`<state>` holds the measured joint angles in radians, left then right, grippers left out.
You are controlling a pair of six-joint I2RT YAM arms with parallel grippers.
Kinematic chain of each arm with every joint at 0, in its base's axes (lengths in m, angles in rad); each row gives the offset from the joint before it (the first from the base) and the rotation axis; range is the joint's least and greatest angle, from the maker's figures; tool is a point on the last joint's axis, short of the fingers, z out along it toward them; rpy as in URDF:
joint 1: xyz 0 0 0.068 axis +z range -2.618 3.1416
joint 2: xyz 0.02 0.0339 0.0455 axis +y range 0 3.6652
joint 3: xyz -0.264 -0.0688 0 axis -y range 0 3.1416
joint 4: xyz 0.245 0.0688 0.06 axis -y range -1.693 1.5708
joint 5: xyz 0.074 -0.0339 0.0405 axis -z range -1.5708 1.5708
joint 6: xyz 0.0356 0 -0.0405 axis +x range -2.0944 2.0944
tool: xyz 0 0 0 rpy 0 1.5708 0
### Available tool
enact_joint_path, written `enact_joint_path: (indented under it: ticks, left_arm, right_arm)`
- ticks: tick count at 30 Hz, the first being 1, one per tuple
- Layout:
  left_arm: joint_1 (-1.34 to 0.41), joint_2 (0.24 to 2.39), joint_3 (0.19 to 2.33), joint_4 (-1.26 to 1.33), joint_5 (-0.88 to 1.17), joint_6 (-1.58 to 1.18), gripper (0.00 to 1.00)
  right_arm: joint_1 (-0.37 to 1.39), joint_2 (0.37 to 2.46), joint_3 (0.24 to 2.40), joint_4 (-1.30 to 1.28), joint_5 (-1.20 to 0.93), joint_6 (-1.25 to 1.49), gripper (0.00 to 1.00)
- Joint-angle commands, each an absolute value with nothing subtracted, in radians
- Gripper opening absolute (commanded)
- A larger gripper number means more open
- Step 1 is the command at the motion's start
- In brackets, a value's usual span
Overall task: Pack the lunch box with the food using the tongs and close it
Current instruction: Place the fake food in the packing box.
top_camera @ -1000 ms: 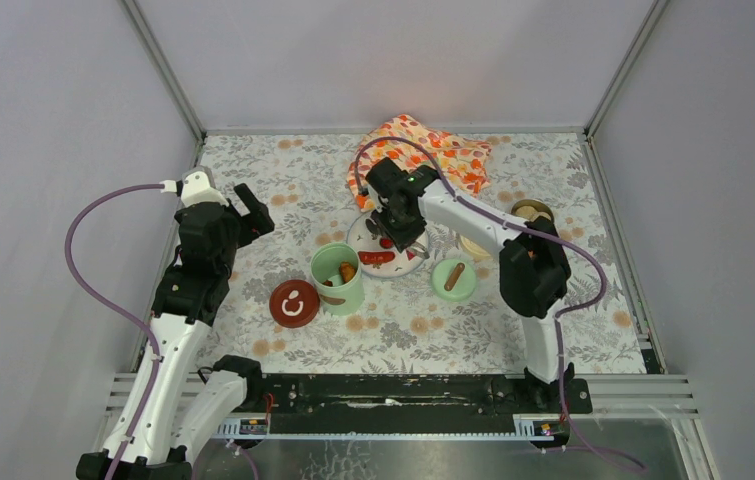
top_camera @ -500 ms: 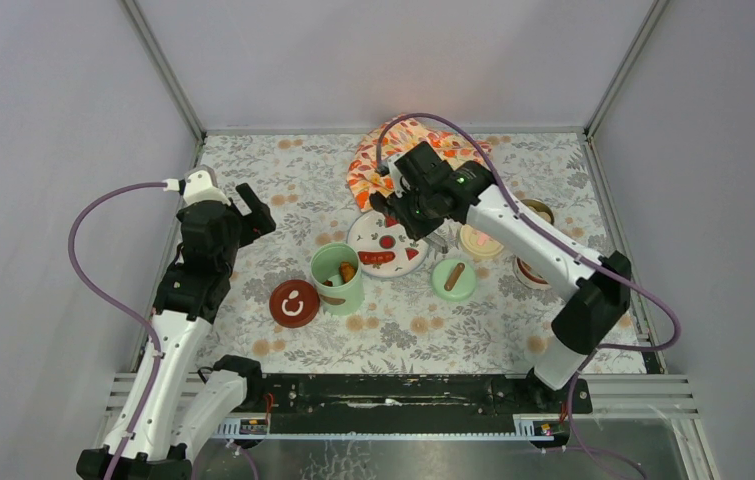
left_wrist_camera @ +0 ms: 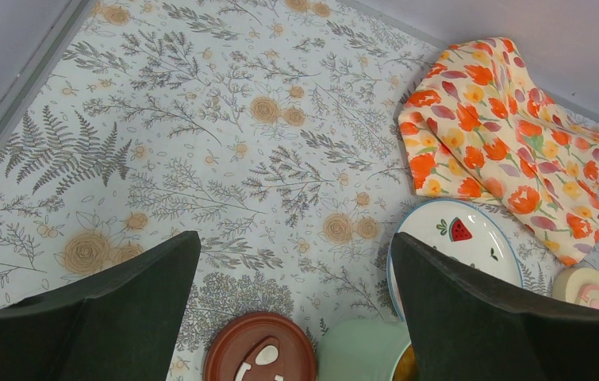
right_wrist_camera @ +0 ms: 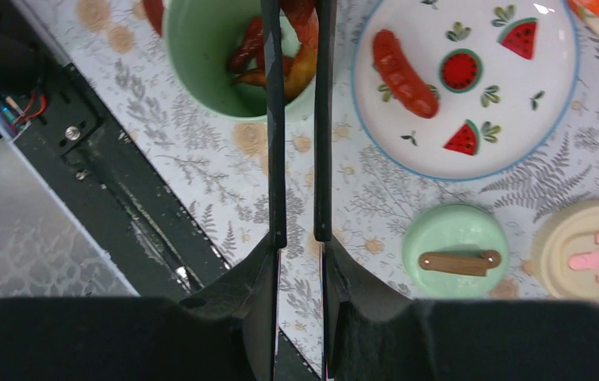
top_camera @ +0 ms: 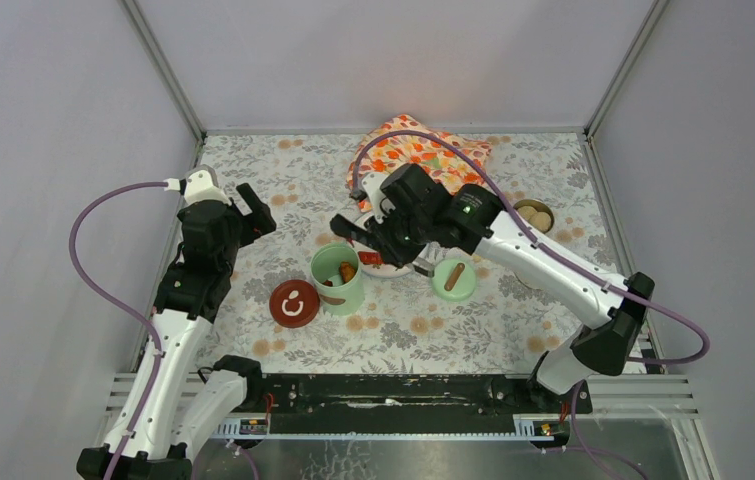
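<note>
Now, careful: your right fingers (right_wrist_camera: pixel 258 274) clamp the tongs (right_wrist_camera: pixel 274 119) above the mint-green pot (right_wrist_camera: pixel 193 48), left fingers (left_wrist_camera: pixel 121 309) wide open, empty. Drift sideways and food (right_wrist_camera: pixel 248 51) could clip the rim, tumbling onto the table (right_wrist_camera: pixel 201 182).

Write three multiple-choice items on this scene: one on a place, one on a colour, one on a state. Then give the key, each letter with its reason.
1. The tips of the tongs are over:
A the mint-green pot
B the orange cloth
C the cream lid

2. The lid with the wooden handle is:
A dark red
B mint green
C cream

3. The left claw is:
A shut on a lid
B shut on the tongs
C open and empty

Key:
1 A: the right wrist view shows both tong arms ending over the pot's open mouth.
2 B: its top is mint green around the brown handle.
3 C: its fingers stand wide apart with nothing gripped between them.
</note>
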<state>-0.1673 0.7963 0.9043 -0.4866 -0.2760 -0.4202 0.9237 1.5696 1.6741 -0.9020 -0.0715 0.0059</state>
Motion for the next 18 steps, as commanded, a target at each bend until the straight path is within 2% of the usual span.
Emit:
enact_joint_path:
  ticks: [1, 13, 18]
  left_arm:
    - [-0.160, 0.787, 0.896, -0.424, -0.273, -0.418, 0.98]
    - [-0.160, 0.785, 0.896, -0.425, -0.272, -0.416, 0.99]
    - [-0.160, 0.787, 0.896, -0.425, -0.272, -0.416, 0.99]
  right_arm:
    - [0.983, 1.554, 1.691, -0.865, -0.120, 0.032, 0.23]
    - [1.029, 1.620, 1.646, -0.872, -0.106, 0.034, 0.33]
    - [1.030, 1.620, 1.642, -0.869, -0.094, 0.032, 0.42]
